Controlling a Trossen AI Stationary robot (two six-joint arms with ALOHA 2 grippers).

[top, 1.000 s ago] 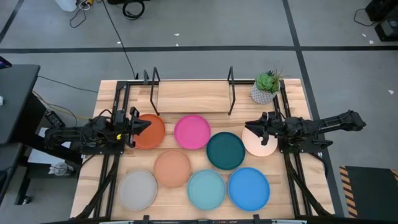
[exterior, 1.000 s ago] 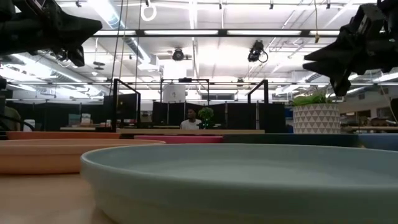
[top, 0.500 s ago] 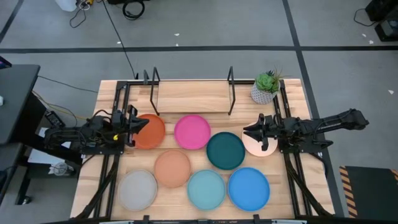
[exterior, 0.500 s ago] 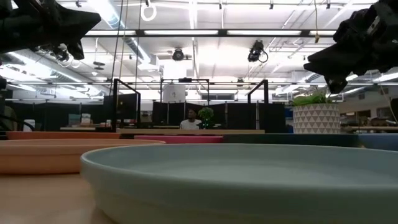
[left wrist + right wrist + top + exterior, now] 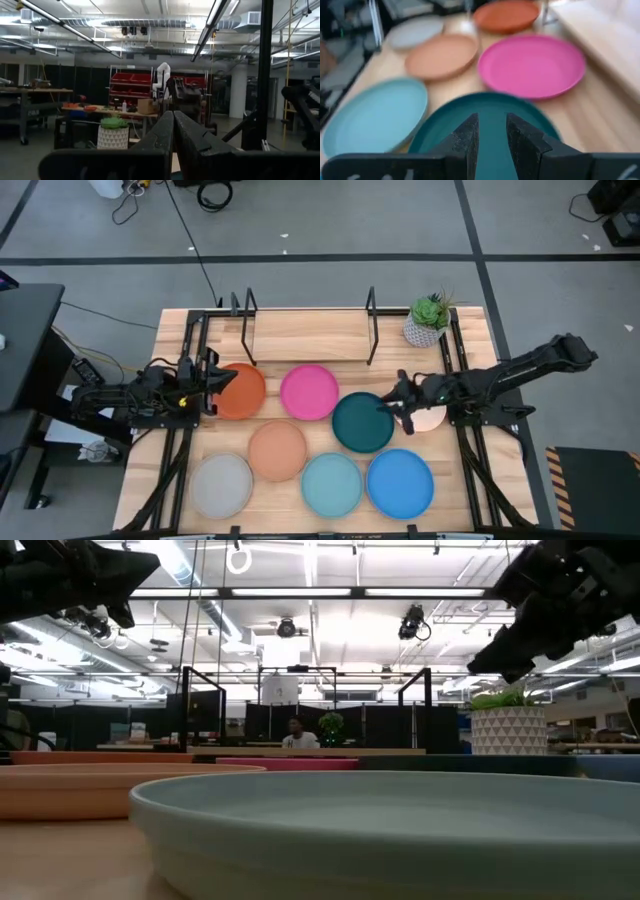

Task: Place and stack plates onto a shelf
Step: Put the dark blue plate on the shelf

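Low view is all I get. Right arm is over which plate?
Observer: The right gripper hangs over the dark teal plate, at its edge beside the pale pink plate.
Operator: Jaws?
Observer: The right wrist view shows them apart, holding nothing.

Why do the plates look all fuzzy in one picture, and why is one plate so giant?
In the right wrist view the magenta plate and teal plate look smeared and soft. In the low view the turquoise plate sits right by the lens, so it fills the bottom, while ceiling lights glare above.
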